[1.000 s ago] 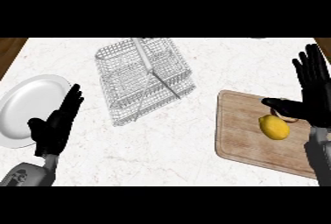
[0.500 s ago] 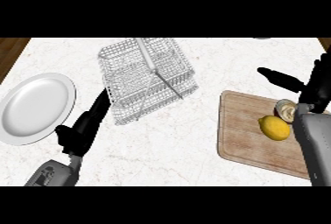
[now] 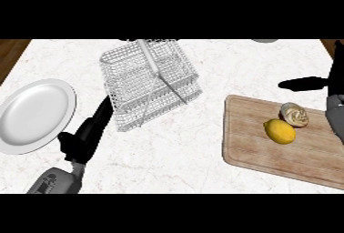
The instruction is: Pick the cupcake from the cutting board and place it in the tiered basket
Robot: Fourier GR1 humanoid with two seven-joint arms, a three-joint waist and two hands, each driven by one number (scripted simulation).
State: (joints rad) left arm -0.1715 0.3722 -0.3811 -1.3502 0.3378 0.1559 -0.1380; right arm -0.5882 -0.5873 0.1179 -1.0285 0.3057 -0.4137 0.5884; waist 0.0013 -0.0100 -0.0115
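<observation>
The cupcake (image 3: 295,114) lies on the wooden cutting board (image 3: 255,141) at the right, pale and tan, right beside a yellow lemon (image 3: 279,131). The tiered wire basket (image 3: 151,79) stands at the top middle of the counter. My right hand (image 3: 316,83) shows at the right edge, above and to the right of the cupcake, with a dark finger stretched out leftward; most of it is cut off by the frame. My left hand (image 3: 86,134) stands open at the lower left, fingers straight, just left of the basket's near corner and holding nothing.
A white plate (image 3: 33,113) lies at the left, close to my left hand. Wooden floor shows past the counter's top corners. A small grey rim (image 3: 266,40) peeks in at the top right.
My right hand has pulled to the right edge, uncovering the cupcake beside the lemon. The left hand has turned edge-on and moved right toward the basket.
</observation>
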